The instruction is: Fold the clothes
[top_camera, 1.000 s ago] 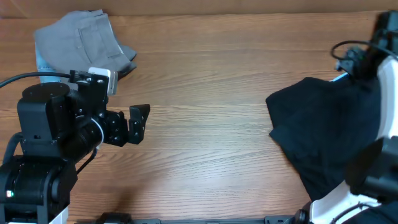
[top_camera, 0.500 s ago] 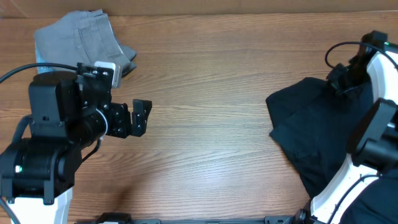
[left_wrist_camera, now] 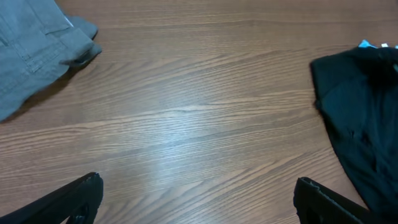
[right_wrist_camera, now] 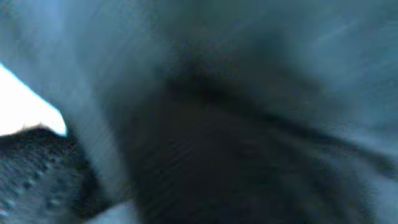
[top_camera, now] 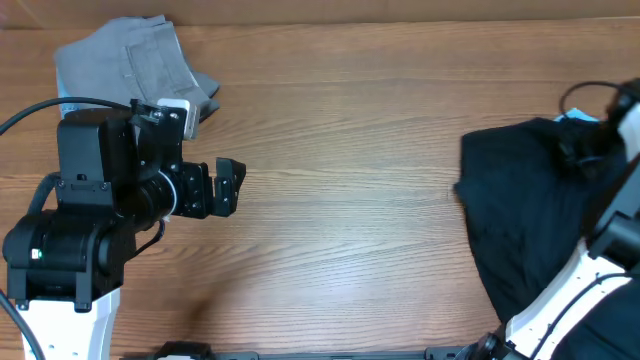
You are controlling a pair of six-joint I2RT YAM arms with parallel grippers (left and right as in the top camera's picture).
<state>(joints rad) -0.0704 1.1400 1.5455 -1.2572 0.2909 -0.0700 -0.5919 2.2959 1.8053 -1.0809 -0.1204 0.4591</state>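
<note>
— Where's the washing?

— The crumpled black cloth garment (top_camera: 525, 215) lies in a loose heap at the right end of the brown wooden table (top_camera: 380, 120), with a bit of light blue (top_camera: 577, 116) showing at its far edge.

— Has the right gripper (top_camera: 592, 150) got it?

— It's down against the cloth near that far edge, but I can't tell whether it's clamped. Its own camera shows only dark blur.

— And the other one?

— The left gripper (top_camera: 228, 187) hangs over bare wood, fingers spread, holding nothing, well apart from the black heap.

— Anything else?

— A folded grey cotton garment (top_camera: 130, 62) sits at the far left corner.
</note>
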